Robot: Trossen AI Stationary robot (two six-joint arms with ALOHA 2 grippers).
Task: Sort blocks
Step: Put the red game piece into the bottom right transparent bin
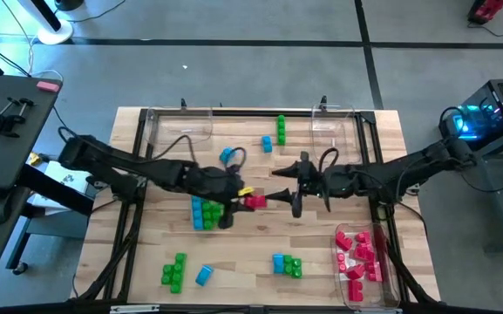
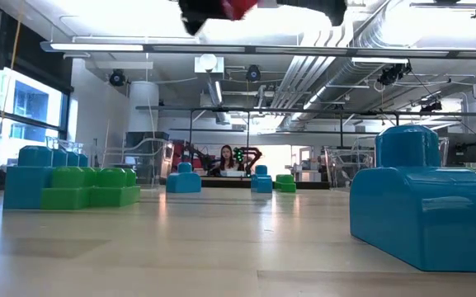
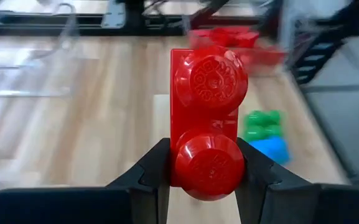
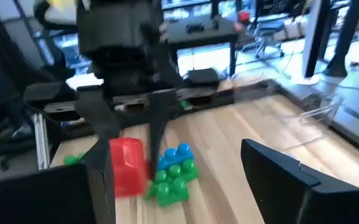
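The left gripper (image 3: 205, 180) is pinching a red block (image 3: 207, 118) between its two dark fingers, and it is holding the block up in the air over the middle of the table (image 1: 146, 253). The right gripper (image 1: 308, 194) is waiting just beside it with its fingers spread wide, and nothing is in them. It looks like the left arm is passing the red block over, because the clear tray (image 1: 389, 283) with the other red blocks (image 1: 360, 253) is sitting on the right side, near the front corner. To do this well, the right gripper needs to slide its fingers around the end of the block that is sticking out, and squeeze it in the middle of the flat sides. The left gripper should only let go once the other one is holding tight, or the block could fall. Green and blue blocks (image 1: 206, 214) are lying right under the left gripper, so both arms should be staying high enough not to bump them.
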